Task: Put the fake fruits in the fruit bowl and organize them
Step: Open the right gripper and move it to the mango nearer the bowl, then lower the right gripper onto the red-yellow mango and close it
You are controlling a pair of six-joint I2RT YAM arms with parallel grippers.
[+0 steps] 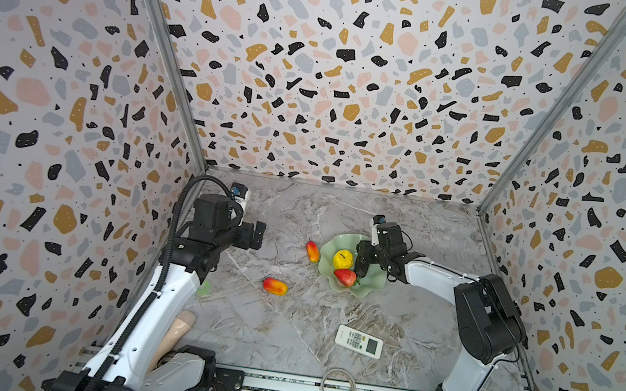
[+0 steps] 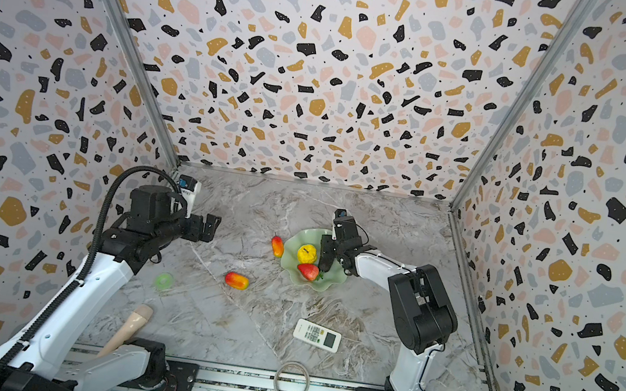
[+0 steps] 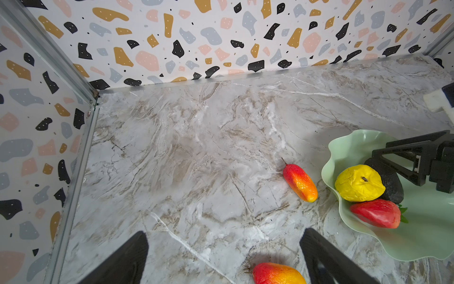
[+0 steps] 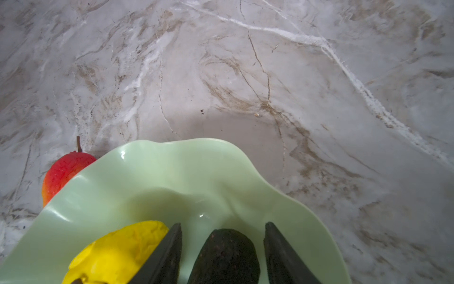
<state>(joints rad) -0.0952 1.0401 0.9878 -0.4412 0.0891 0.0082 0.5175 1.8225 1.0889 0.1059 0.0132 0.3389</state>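
Observation:
The mint-green fruit bowl (image 1: 338, 242) (image 2: 298, 240) (image 3: 417, 241) (image 4: 172, 177) holds a lumpy yellow fruit (image 1: 343, 259) (image 3: 358, 183) (image 4: 118, 253), a red strawberry (image 1: 345, 277) (image 3: 375, 212) and a black-brown oval (image 3: 393, 184) (image 4: 226, 255). My right gripper (image 1: 361, 269) (image 4: 223, 224) stands open over the bowl, its fingers either side of the black-brown oval with gaps showing. One red-orange oval (image 1: 312, 251) (image 3: 300, 182) lies against the bowl's left rim. Another (image 1: 275, 286) (image 3: 277, 274) lies further front-left. My left gripper (image 1: 257, 234) (image 3: 224, 232) hangs open and empty at the left.
A white remote control (image 1: 359, 341) lies in front of the bowl. A clear tape ring (image 1: 338, 387) rests on the front rail. A small green roll (image 2: 164, 280) and a beige cylinder (image 2: 134, 325) sit by the left arm. Patterned walls close three sides.

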